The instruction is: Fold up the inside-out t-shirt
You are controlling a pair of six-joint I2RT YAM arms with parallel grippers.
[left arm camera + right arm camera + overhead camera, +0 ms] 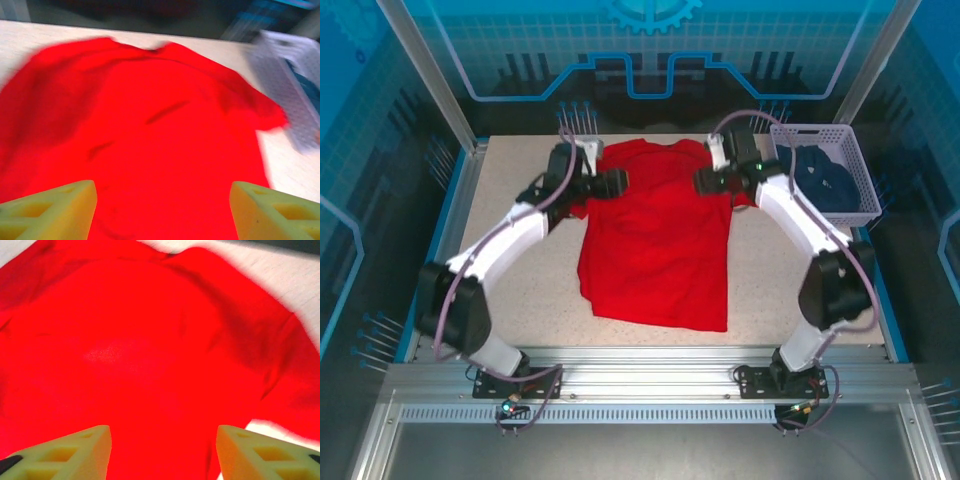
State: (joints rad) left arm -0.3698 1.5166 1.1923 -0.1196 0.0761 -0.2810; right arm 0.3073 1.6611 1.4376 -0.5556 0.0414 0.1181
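Observation:
The inside-out t-shirt (pixel 655 240) lies spread flat in the middle of the table, plain red face up, collar toward the far edge. My left gripper (pixel 617 183) hovers over its far left shoulder, and my right gripper (pixel 701 181) over its far right shoulder. In the left wrist view the yellow fingers (pixel 50 212) stand wide apart, the left gripper (pixel 162 212) open above the red cloth (pixel 150 130). The right gripper (pixel 162 455) is open too, its fingers (pixel 265 455) apart over the shirt (pixel 140 350). Neither pair of fingers pinches any cloth.
A white perforated basket (pixel 850 170) stands at the back right corner with a dark navy garment (pixel 823 177) in it; the basket (pixel 287 85) also appears at the right of the left wrist view. Bare speckled tabletop (pixel 520 300) surrounds the shirt.

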